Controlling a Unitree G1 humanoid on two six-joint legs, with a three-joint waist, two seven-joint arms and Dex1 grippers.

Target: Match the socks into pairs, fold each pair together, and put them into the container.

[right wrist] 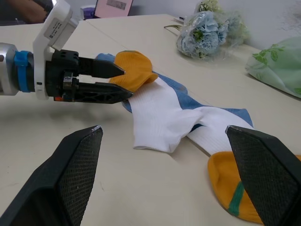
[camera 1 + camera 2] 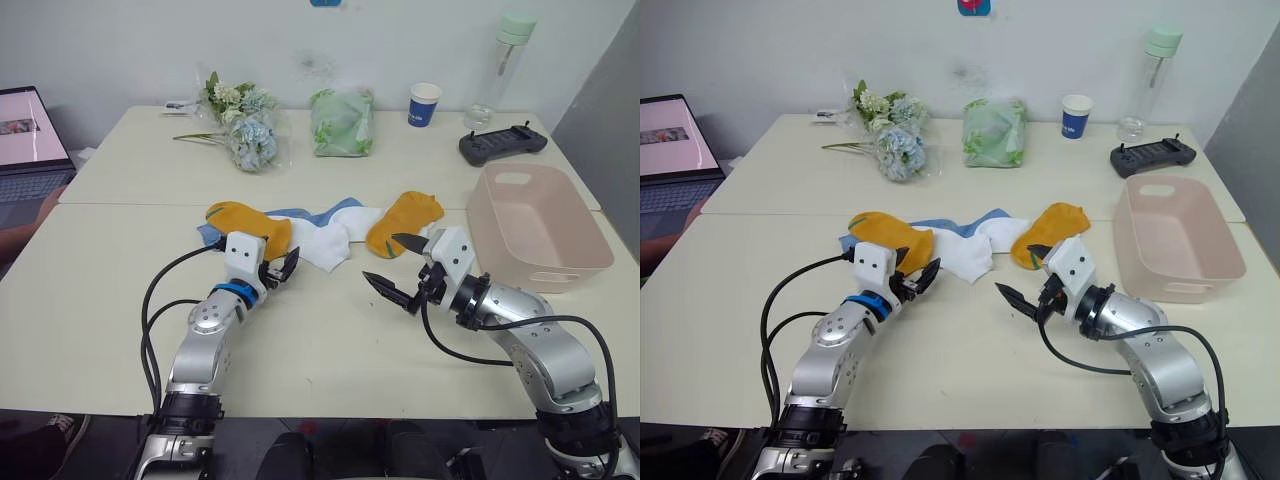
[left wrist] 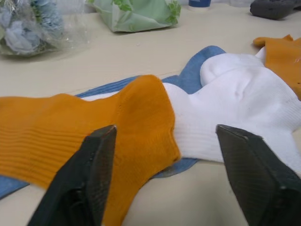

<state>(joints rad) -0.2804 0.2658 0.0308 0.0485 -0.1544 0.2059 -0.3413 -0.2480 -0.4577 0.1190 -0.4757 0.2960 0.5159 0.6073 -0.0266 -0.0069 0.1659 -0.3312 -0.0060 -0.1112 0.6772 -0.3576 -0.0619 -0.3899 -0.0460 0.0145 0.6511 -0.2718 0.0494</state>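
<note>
Head views: socks (image 2: 320, 228) heaped mid-table, unpaired; pink container (image 2: 540, 225) just right of them, holding nothing, ready for folded pairs; left gripper (image 2: 278, 268) parted at the near yellow sock (image 2: 250, 225); right gripper (image 2: 398, 270) spread wide, poised short of the heap

Left wrist: fingers straddling yellow cuff (image 3: 141, 127), nothing pinched

Right wrist: jaws agape toward white sock (image 1: 160, 117)
</note>
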